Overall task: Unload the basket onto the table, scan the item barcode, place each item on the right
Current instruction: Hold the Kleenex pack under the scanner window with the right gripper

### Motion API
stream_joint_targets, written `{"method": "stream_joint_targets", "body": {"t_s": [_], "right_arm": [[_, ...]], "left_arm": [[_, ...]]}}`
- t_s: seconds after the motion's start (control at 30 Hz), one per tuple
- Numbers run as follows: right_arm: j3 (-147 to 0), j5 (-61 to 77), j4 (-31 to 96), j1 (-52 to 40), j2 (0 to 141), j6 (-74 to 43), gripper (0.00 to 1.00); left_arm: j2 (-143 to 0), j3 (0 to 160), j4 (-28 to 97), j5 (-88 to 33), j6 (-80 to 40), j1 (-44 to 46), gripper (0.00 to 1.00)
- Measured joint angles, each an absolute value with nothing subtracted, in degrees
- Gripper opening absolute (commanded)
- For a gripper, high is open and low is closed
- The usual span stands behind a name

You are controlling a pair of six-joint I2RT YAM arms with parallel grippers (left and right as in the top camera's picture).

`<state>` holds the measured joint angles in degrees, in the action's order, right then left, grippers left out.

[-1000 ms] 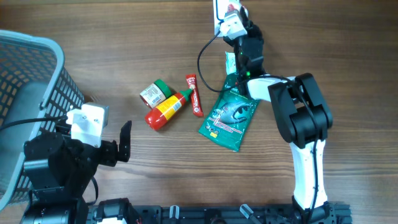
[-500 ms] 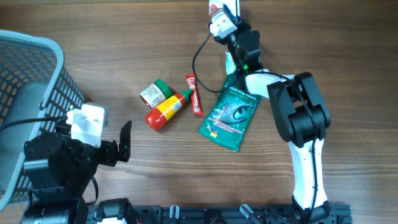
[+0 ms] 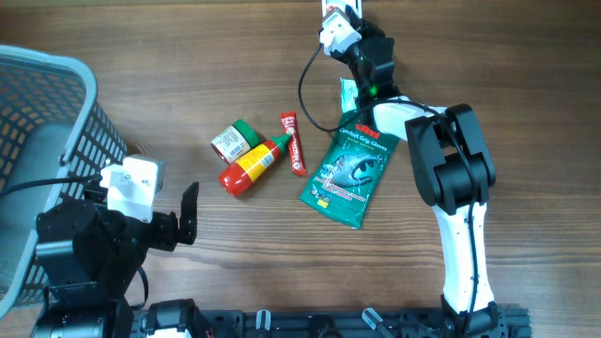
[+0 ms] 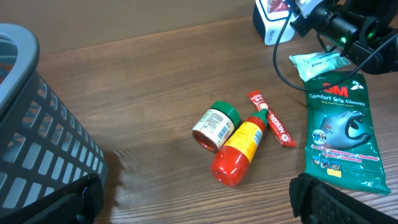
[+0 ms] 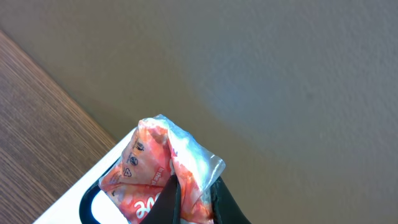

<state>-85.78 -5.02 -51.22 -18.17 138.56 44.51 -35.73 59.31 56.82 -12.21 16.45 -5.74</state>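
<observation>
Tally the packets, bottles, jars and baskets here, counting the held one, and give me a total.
Packets: 4, gloves pack, red sachet, pale green packet, orange-red packet held up
Bottles: 1, red bottle
Jars: 1, green-lidded jar
Baskets: 1, grey basket
Total: 7

A brown wooden desk [image 3: 141, 38] with fine grain running left to right fills the overhead view under soft, even light, while in the right wrist view a plain grey-beige wall [image 5: 280, 74], seemingly matte, takes up the whole upper right.
</observation>
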Motion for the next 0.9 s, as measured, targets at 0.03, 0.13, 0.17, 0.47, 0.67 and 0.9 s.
{"method": "stream_joint_targets", "body": {"t_s": [0.03, 0.13, 0.17, 0.47, 0.67, 0.9], "right_arm": [[-85.78, -5.04, -51.2, -18.17, 138.56, 44.51, 0.04], [-85.78, -5.17, -51.53, -18.22, 138.56, 44.51, 0.04], [-85.78, -5.17, -52.6, -18.22, 138.58, 44.53, 0.04], [-85.86, -3.49, -54.43, -17.82, 138.61, 44.69, 0.04], [-85.97, -2.98, -49.89, -17.45, 138.67, 40.05, 0.04], [-85.97, -3.03, -56.25, -17.45, 138.69, 35.64, 0.04]], "left_arm": [[-35.73, 59.31, 56.82, -12.23, 16.45, -5.74, 1.0], [-35.73, 59.31, 56.8, -12.21, 16.45, -5.74, 1.0], [-35.73, 59.31, 56.82, -12.21, 16.45, -5.74, 1.0], [-35.73, 59.31, 56.82, -12.21, 16.45, -5.74, 1.0], [-35.73, 59.31, 56.82, -12.21, 16.45, -5.74, 1.0], [-35.73, 59.31, 56.82, -12.21, 16.45, -5.74, 1.0]]}}
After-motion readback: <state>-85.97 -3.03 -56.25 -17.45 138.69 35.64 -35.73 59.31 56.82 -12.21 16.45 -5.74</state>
